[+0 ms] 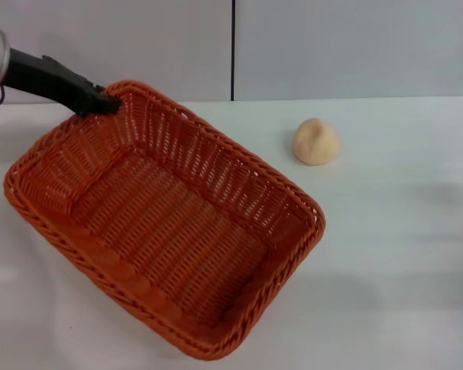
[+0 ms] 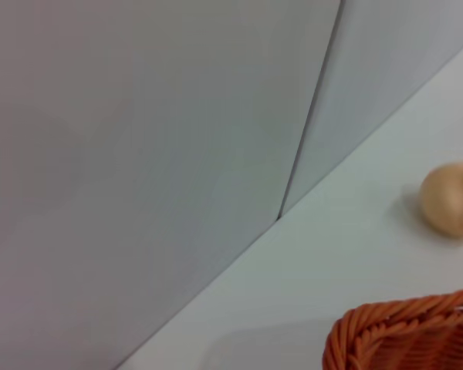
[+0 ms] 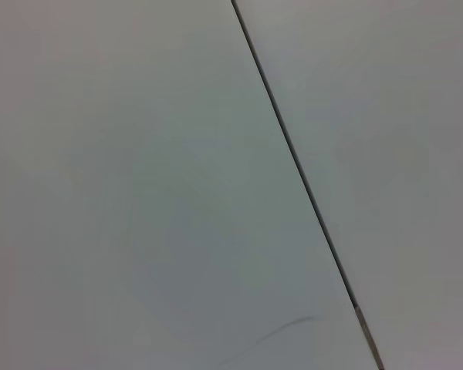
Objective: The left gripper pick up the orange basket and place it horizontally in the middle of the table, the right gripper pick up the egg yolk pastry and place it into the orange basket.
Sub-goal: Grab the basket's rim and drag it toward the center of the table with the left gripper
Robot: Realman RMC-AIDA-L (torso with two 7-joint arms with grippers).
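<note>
The orange basket (image 1: pixel 166 223) lies diagonally across the left and middle of the white table (image 1: pixel 401 254), its long axis running from far left to near right. My left gripper (image 1: pixel 102 103) reaches in from the far left and is shut on the braided rim at the basket's far corner. In the left wrist view only that rim corner of the orange basket (image 2: pixel 409 335) shows. The egg yolk pastry (image 1: pixel 316 142) sits on the table beyond and to the right of the basket, apart from it; the left wrist view also shows the egg yolk pastry (image 2: pixel 450 199). The right gripper is out of view.
A grey wall with a dark vertical seam (image 1: pixel 233 50) stands behind the table. The right wrist view shows only this wall and the seam (image 3: pixel 293 162). Bare tabletop stretches to the right of the basket.
</note>
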